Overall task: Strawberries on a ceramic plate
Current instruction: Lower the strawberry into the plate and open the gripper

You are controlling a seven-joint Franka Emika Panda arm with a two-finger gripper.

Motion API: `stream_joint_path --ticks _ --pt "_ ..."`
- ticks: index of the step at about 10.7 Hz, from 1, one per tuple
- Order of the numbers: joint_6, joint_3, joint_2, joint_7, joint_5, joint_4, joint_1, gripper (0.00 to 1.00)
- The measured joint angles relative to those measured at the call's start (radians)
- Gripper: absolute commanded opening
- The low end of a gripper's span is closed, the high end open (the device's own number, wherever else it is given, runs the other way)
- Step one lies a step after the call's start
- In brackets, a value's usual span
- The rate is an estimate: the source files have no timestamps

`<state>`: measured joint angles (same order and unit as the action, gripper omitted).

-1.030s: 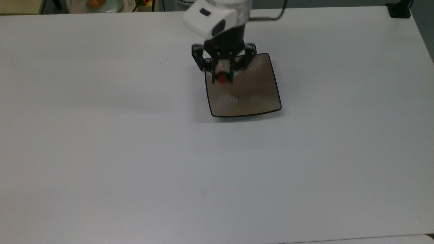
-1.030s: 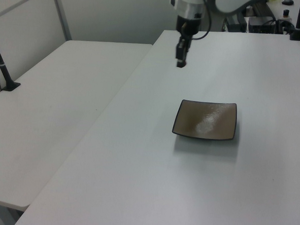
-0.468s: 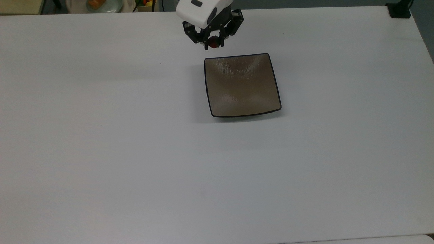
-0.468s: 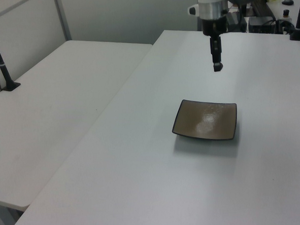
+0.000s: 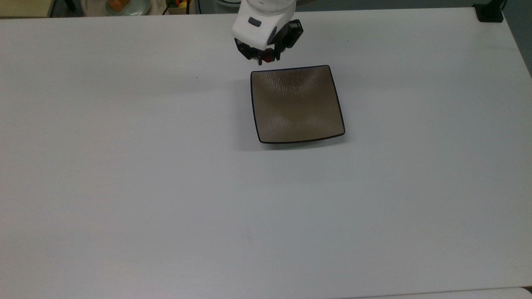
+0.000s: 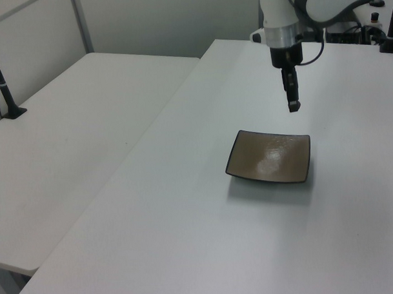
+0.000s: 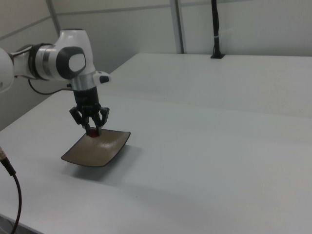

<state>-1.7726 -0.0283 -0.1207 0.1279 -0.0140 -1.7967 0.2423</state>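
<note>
The square tan-brown ceramic plate [image 5: 297, 104] with a thin black rim lies on the white table, also seen as the plate [image 6: 269, 157] and the plate [image 7: 96, 148]. My gripper [image 5: 266, 58] hangs above the table just beyond the plate's far edge in the top view, shut on a small red strawberry [image 5: 267, 57]. In the right view the gripper [image 7: 92, 131] holds the strawberry [image 7: 92, 132] over the plate's far rim. In the left view the gripper [image 6: 293, 107] points down above the plate's far side.
The white table [image 5: 166, 187] spreads wide on all sides of the plate. A round pale dish with orange food [image 5: 122, 5] sits past the top view's upper edge. A black post base [image 5: 490, 12] stands at the top view's upper right corner.
The gripper with the strawberry swung from over the plate's corner to beyond its far edge, then shifted slightly toward the top view's right and lower.
</note>
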Motion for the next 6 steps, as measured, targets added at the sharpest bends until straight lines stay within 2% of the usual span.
stream_joint_path --ticks 2,6 --pt "-0.076 -0.021 -0.001 0.0 0.0 -0.059 0.002 0.12" --pt "-0.229 -0.024 -0.013 -0.033 0.0 -0.132 0.01 0.12"
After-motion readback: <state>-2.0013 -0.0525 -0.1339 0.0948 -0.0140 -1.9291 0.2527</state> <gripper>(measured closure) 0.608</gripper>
